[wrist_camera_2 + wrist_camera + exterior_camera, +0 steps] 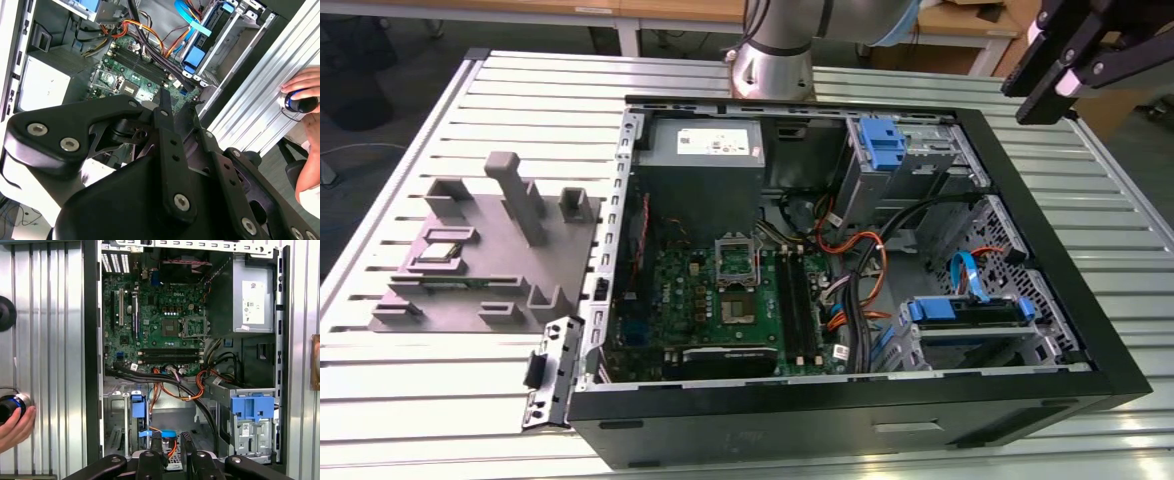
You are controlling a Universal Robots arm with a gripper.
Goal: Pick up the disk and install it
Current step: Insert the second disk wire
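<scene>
My gripper (pixel 1047 98) hangs high above the far right corner of the open computer case (pixel 1067 330), well clear of it. Its fingers (pixel 155 450) stand slightly apart with nothing between them, so it is open. In the second wrist view the gripper (pixel 181 107) points down toward the motherboard (pixel 140 75). The disk's labelled face is hidden. A blue carrier bracket (pixel 967 310) sits in the drive cage at the near right of the case, also in both wrist views (pixel 137 412) (pixel 197 55). I cannot tell whether it holds the disk.
A second blue bracket (pixel 881 145) sits in the far bay beside the grey power supply (pixel 700 145). Orange and black cables (pixel 861 265) cross the case. A grey fixture block (pixel 467 250) stands on the slatted table at the exterior view's left. A person's hand (pixel 305 95) rests beside the case.
</scene>
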